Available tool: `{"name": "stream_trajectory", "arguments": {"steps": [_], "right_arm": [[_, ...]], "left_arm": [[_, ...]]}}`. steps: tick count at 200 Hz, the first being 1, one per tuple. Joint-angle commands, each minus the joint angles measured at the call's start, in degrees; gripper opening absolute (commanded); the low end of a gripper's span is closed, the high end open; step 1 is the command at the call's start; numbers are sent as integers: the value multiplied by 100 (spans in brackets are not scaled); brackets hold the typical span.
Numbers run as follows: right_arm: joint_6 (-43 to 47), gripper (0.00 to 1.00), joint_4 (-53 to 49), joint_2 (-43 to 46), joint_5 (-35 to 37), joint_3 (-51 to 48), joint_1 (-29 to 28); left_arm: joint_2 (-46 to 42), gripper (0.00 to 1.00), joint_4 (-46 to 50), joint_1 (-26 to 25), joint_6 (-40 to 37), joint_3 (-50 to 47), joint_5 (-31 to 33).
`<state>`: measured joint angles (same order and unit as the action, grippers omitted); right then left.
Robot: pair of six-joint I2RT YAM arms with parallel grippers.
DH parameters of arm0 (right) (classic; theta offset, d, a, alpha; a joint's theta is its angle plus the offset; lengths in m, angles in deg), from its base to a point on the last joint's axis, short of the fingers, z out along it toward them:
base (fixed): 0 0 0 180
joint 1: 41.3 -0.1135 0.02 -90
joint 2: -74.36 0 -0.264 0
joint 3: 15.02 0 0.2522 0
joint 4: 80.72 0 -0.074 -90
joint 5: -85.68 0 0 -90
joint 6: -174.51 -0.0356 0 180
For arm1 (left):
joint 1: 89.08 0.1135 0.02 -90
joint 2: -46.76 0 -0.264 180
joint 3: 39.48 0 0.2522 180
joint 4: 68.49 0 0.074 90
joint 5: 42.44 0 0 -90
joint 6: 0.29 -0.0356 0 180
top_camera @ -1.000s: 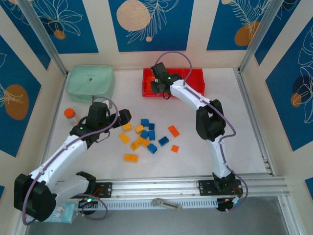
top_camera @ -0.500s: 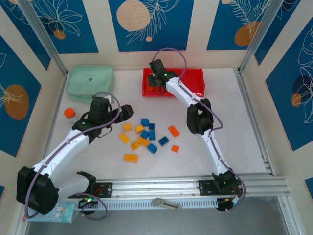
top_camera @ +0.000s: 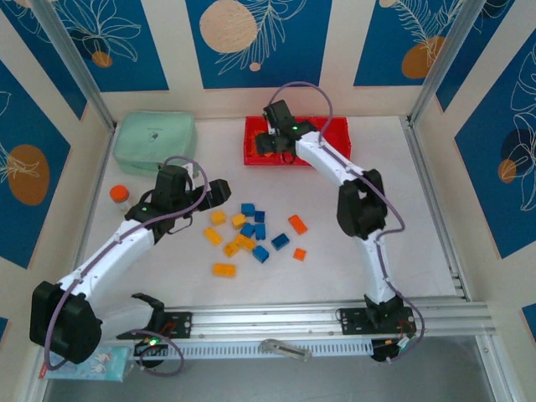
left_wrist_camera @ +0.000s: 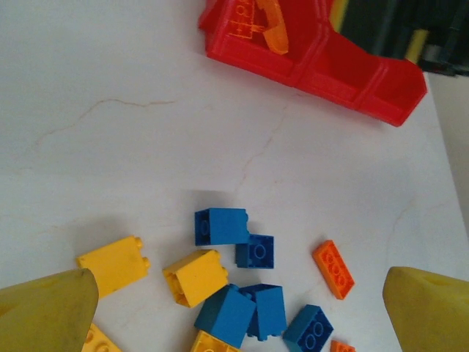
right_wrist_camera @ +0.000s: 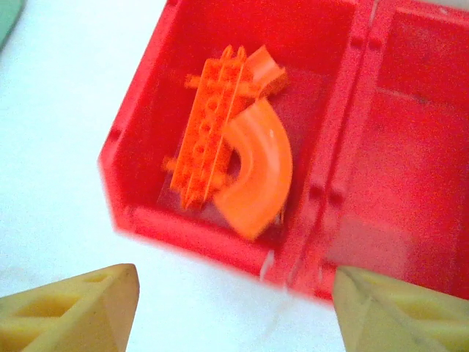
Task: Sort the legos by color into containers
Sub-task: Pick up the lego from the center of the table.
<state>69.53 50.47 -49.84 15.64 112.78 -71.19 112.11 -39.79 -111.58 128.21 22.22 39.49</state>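
Bright, even light, soft shadows; the containers point(right_wrist_camera: 192, 233) look blurred in the right wrist view.

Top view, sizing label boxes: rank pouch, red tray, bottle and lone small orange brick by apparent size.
Pouch and red tray: alike, unranked; the right arm covers part of the tray.
Bottle.
Small orange brick.

White table point(left_wrist_camera: 110, 88) carrying loose legos point(left_wrist_camera: 220, 226): blue ones clustering centrally, yellow ones lying left of them, one orange plate point(left_wrist_camera: 333, 269) lying right. Red containers point(left_wrist_camera: 352, 70) sitting beyond, holding orange pieces point(left_wrist_camera: 267, 26). Left hand point(left_wrist_camera: 234, 312) hovering, fingers point(left_wrist_camera: 44, 312) spreading wide, gripping nothing.
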Motion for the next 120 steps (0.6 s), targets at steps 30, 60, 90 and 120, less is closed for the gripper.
{"name": "stream_trajectory", "arguments": {"steps": [30, 60, 90, 120], "right_arm": [[-731, 74, -49, 1937, -711, -2533, -35], [-855, 76, -290, 2637, -864, -3700, -43], [-1037, 78, -234, 3038, -1108, -4670, -17], [-1056, 78, -23, 3059, -1312, -5226, -70]], "left_arm": [[-496, 99, -31, -113, -71, -308, -553], [-695, 99, 0, -417, 28, -593, -498], [-809, 99, -241, -763, 339, -930, -350], [-847, 99, -362, -982, 588, -1128, -77]]}}
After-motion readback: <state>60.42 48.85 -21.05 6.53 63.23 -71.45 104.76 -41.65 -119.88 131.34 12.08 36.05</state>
